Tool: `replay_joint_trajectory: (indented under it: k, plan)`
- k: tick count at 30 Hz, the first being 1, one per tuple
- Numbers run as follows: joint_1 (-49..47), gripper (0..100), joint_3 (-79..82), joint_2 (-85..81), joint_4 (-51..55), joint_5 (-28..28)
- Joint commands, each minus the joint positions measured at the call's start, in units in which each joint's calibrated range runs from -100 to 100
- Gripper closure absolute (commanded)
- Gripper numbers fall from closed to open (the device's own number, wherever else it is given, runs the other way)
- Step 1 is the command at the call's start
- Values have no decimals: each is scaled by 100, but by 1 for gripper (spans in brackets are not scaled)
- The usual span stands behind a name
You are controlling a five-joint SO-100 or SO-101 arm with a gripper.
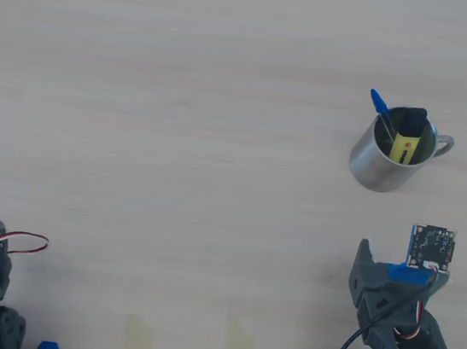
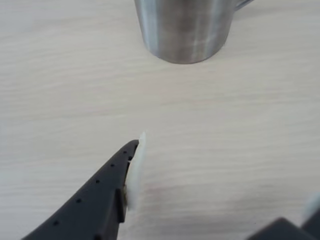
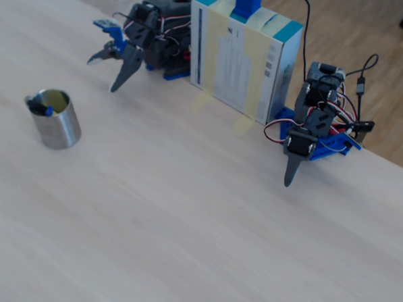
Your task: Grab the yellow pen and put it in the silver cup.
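**Yellow pen, lodged in cup**

We record the yellow pen [image 1: 405, 138] inside the silver cup [image 1: 372, 165], leaning steeply: black cap up at the far rim, yellow body slanting down into the cup in the overhead view. A thin blue pen [image 1: 379, 106] shares the cup. Cup upright on the worktop [image 1: 179, 133], handle to the right. The claw [image 3: 111, 65] stands apart from the cup, spread wide, holding nothing.
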Motion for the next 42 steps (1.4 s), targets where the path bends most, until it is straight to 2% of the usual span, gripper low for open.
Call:
replay_joint_trajectory:
  k: [1, 23, 29, 42]
  plan:
    - [67, 51, 45, -51, 419, -39]
    - [76, 51, 45, -67, 2161, -34]
    - [128, 51, 45, -67, 2170, 18]
    - [155, 77, 45, -67, 2170, 23]
